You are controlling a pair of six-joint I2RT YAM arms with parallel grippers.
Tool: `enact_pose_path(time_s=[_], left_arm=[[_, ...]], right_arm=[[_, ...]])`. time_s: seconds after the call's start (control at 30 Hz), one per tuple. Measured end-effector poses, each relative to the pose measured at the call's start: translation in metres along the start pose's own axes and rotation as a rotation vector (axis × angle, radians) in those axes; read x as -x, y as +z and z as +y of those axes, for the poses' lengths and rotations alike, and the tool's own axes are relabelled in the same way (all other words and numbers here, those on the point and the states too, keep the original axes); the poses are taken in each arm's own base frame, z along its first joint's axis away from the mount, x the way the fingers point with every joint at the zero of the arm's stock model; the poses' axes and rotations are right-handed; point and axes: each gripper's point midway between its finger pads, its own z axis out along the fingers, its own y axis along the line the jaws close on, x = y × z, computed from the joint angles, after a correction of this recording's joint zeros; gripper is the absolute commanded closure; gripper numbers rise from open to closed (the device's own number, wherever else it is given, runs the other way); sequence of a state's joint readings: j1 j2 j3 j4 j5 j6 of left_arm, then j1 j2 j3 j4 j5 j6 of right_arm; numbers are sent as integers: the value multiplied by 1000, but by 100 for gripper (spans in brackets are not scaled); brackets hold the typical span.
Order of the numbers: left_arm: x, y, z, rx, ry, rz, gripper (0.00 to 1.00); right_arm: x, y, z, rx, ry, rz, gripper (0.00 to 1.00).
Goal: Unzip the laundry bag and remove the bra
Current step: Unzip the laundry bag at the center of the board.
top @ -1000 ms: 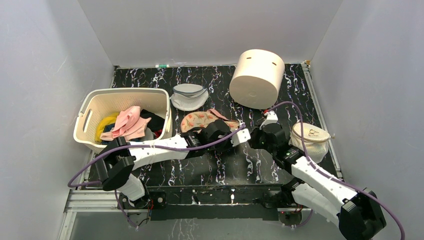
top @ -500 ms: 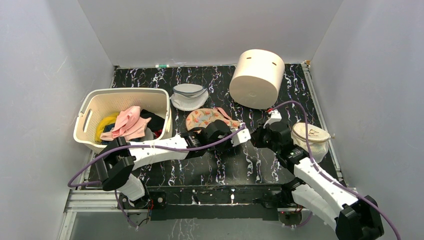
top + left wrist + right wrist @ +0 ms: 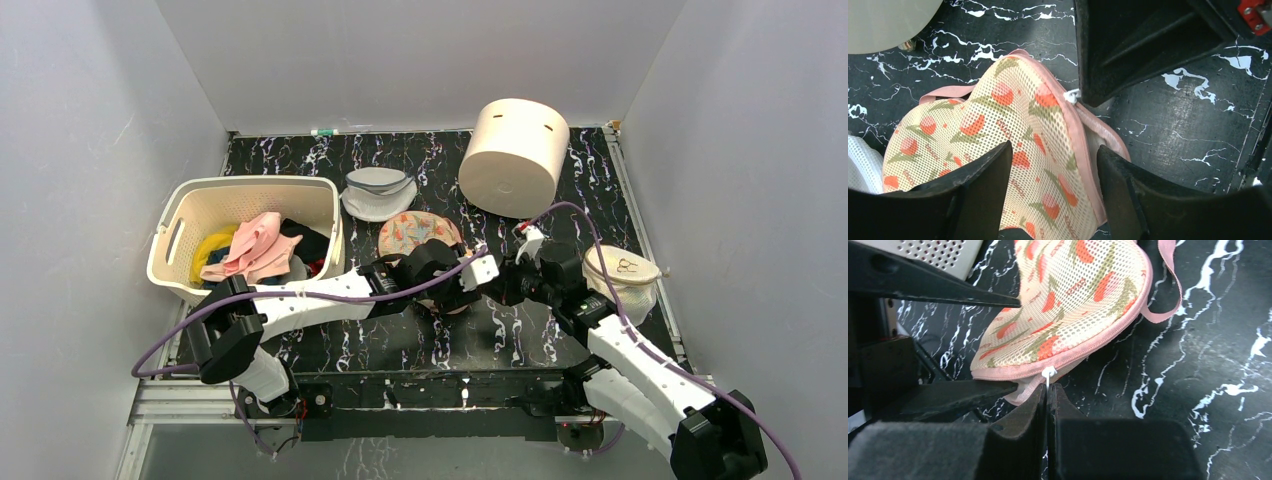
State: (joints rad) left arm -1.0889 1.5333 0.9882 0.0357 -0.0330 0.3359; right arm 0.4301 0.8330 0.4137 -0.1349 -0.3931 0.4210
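The laundry bag [image 3: 420, 232], a beige mesh case printed with red-orange flowers and edged with a pink zipper rim [image 3: 1075, 135], lies mid-table and tilts up at its near edge. My left gripper [image 3: 1054, 150] is open, one finger over the flowered top and the other just outside the pink rim. My right gripper [image 3: 1047, 387] is shut on the white zipper pull [image 3: 1049, 374] at the bag's edge. In the top view the two grippers meet at the bag's near right side, the left gripper [image 3: 447, 297] beside the right gripper [image 3: 508, 283]. The bra is hidden.
A cream basket [image 3: 190, 215] of clothes stands at the left. A cream cylinder [image 3: 513, 155] lies at the back right. A round grey-white mesh bag [image 3: 378, 192] sits behind the flowered case. A cream mesh pouch [image 3: 620, 275] stands right of my right arm.
My left gripper has gone from shut to open. The flowered case has turned and risen, showing more of its rounded top. My right gripper stays shut and has shifted slightly toward the near side.
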Motion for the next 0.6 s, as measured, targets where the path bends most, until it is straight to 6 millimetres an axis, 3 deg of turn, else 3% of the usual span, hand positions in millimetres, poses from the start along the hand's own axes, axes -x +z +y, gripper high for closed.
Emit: enact_pose_path(time_s=[0.03,0.23,0.43,0.6], left_arm=[[0,0,-1,-5,1,1,31],[0,0,-9,-33,3,0,27],[-4,3,-15,-54,-6,16,13],[-8,7,-23,-80,-16,27,11]], right_arm=[[0,0,3,15,-2,2,100],[-1,0,15,85,-9,15,100],[-7,2,20,125,7,24,100],[-10,3,22,135,6,33,100]])
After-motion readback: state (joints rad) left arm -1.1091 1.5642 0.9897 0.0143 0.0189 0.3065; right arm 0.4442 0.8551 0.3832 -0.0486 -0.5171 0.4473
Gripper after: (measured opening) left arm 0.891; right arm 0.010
